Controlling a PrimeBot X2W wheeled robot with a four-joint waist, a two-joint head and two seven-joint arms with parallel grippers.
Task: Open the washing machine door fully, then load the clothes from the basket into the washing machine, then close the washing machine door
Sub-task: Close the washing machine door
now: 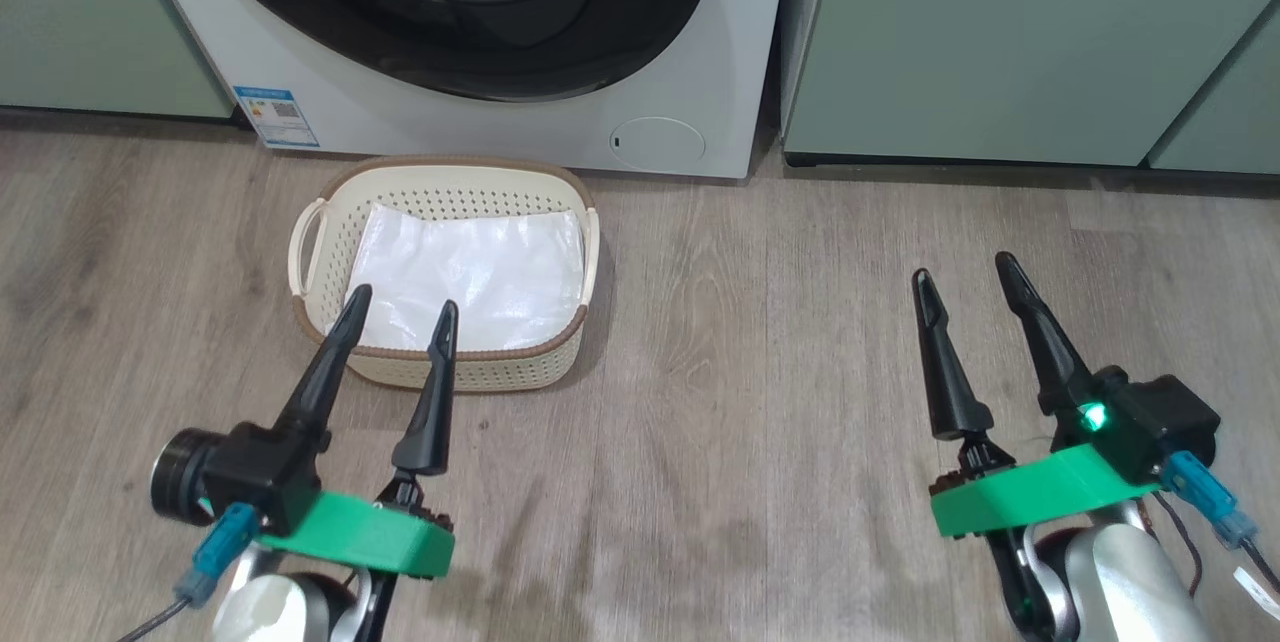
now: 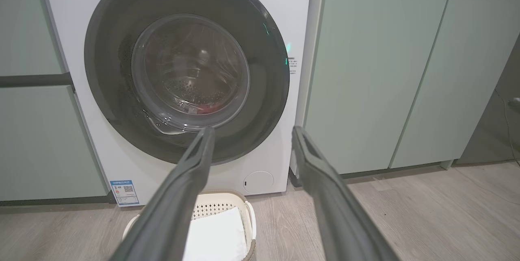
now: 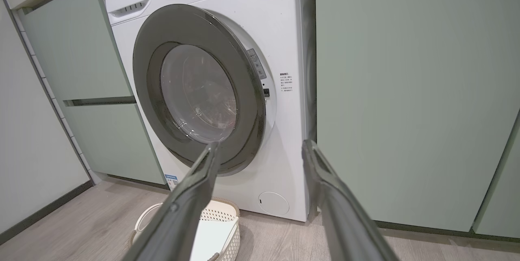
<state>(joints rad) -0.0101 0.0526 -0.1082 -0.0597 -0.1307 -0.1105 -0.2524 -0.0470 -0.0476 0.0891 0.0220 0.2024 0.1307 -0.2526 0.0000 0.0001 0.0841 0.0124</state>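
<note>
The left fingers (image 1: pixel 325 377) and right fingers (image 1: pixel 945 362) are spread and hold nothing, the basket (image 1: pixel 440 182) lying just beyond the left tips and the slightly ajar door (image 2: pixel 109 102) farther ahead, red clothes (image 2: pixel 209 106) showing through it.

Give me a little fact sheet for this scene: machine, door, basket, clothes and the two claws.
washing machine: white front-loader between pale green cabinets
washing machine door: slightly ajar, its right edge off the front
basket: on the wooden floor before the machine; holds a white sheet, no garments visible
clothes: a red patch seen through the door glass, inside the drum
left claw: open, empty, over the basket's near rim
right claw: open, empty, above bare floor
</note>
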